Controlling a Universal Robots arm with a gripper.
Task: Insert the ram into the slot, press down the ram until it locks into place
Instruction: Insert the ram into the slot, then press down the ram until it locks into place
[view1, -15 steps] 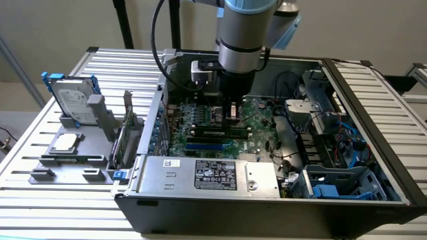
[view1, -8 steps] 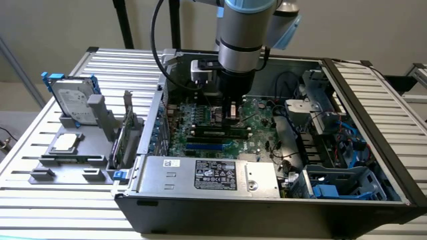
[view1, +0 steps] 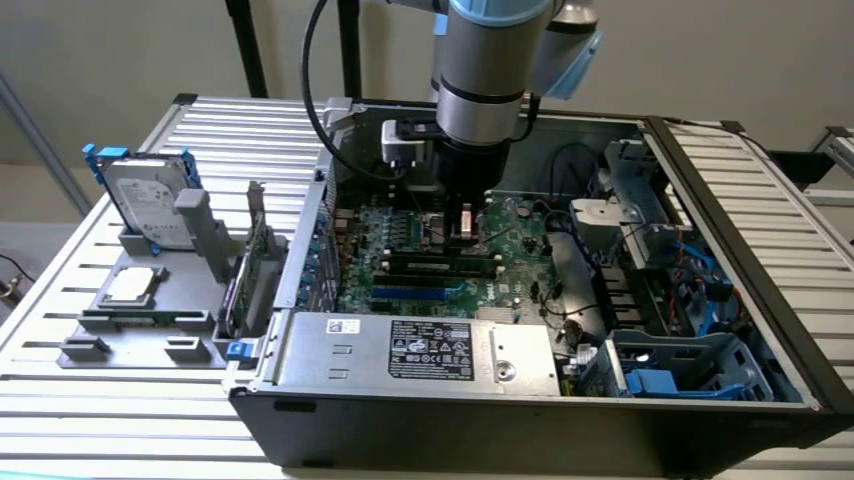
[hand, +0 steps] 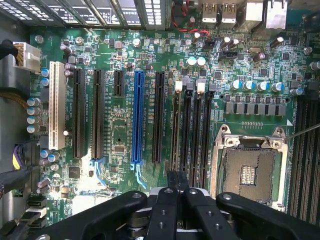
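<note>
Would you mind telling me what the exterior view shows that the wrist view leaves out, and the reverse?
Exterior view alone: the open black computer case on a slatted metal table, a grey hard drive standing in a holder, and a long green ram stick seated on the board.
Wrist view alone: the white slot, the empty processor socket.
Shared: the green motherboard and the black gripper.
</note>
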